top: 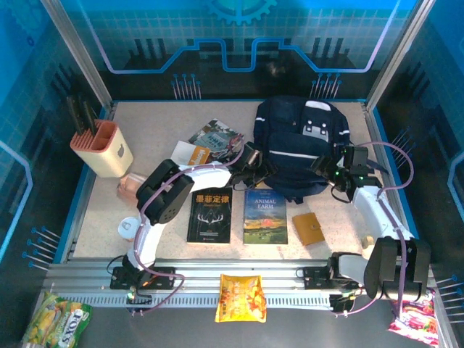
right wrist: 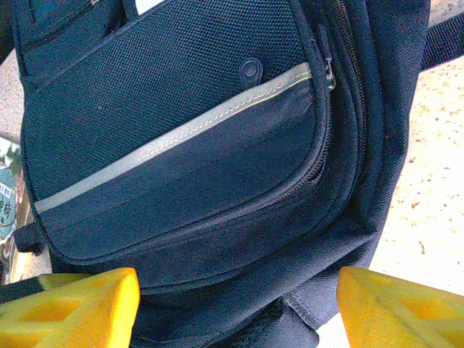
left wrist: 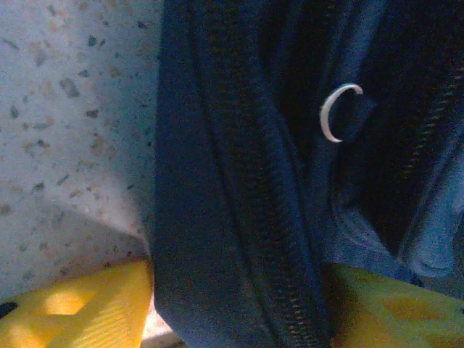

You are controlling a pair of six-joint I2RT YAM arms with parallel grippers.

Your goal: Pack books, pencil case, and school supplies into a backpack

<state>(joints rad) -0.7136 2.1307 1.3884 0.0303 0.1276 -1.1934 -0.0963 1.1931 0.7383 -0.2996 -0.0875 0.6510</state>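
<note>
Left pincer [left wrist: 235, 290], right pincer [right wrist: 235, 290], spread astride backpack [top: 293, 145]

A speckled beige stone-look worktop [top: 156, 123] sits inside an enclosure of glowing blue grid-patterned wall panels [top: 145, 29], framed by slanted silver metal posts [top: 75, 47]. A ribbed aluminium rail [top: 196, 279] runs along its near edge.

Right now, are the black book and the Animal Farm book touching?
Apart. The top view shows a strip of bare table between the black book and the Animal Farm book.

The right gripper [right wrist: 235, 308] (jaws wide) faces the backpack [right wrist: 181, 94].
</note>
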